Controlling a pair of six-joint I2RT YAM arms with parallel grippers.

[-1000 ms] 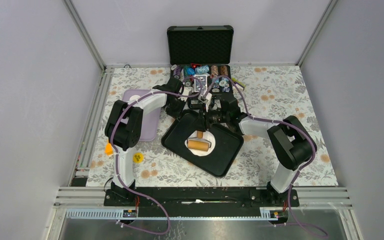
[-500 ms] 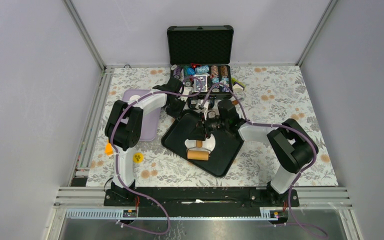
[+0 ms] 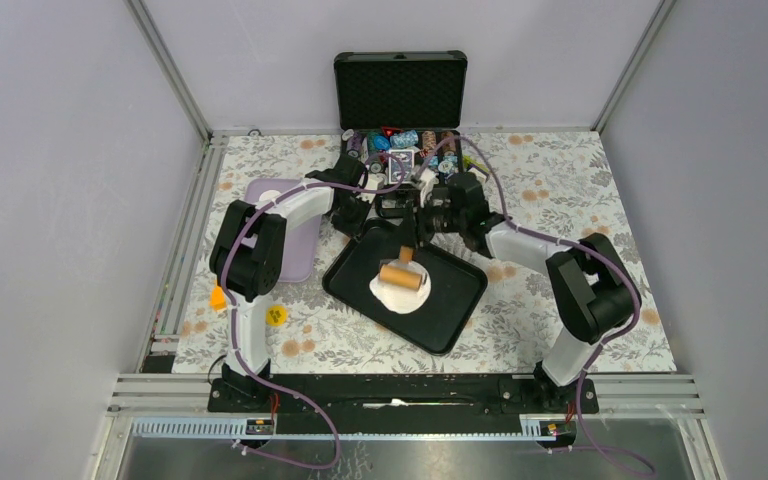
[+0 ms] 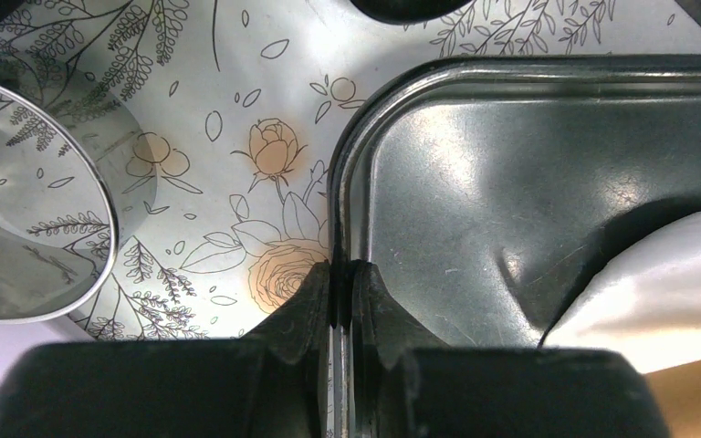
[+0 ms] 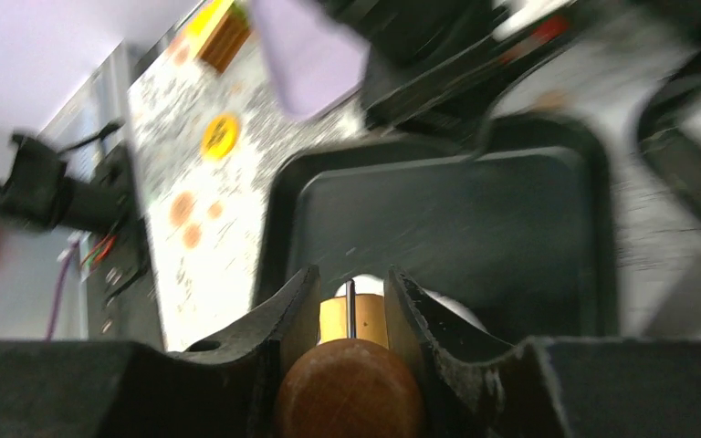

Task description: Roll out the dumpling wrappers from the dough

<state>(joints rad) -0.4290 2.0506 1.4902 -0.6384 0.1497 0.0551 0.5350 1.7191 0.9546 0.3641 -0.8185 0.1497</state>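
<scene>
A: What does the overhead view give that the wrist cameras miss?

B: The whole layout. A black tray [image 3: 450,295] sits turned cornerwise on a flowered table cover [image 3: 560,190]. The dough [image 3: 393,300], a flat white round, lies in the middle of the tray, and a wooden roller [image 3: 401,275] rests across it. Each arm bends at a raised elbow, one out to each side. Both forearms reach inward and meet near the tray's far corner. A lilac container [image 3: 285,235] sits left of the tray, and an open black case [image 3: 400,90] stands behind it.

A: And the left wrist view?

B: It gives close detail. The left gripper [image 4: 344,274] is clenched on the tray's raised rim, with one finger on each side of the lip. A steel ring cutter [image 4: 36,228] stands on the cover to the left, apart from the tray. An edge of the dough shows at the right, inside the tray.

A: The right wrist view?

B: It is blurred, but the grasp is plain. The right gripper [image 5: 350,278] is clamped around the roller's brown handle. The pale barrel and a sliver of white dough show just past the fingertips, with the tray's dark floor beyond.
</scene>
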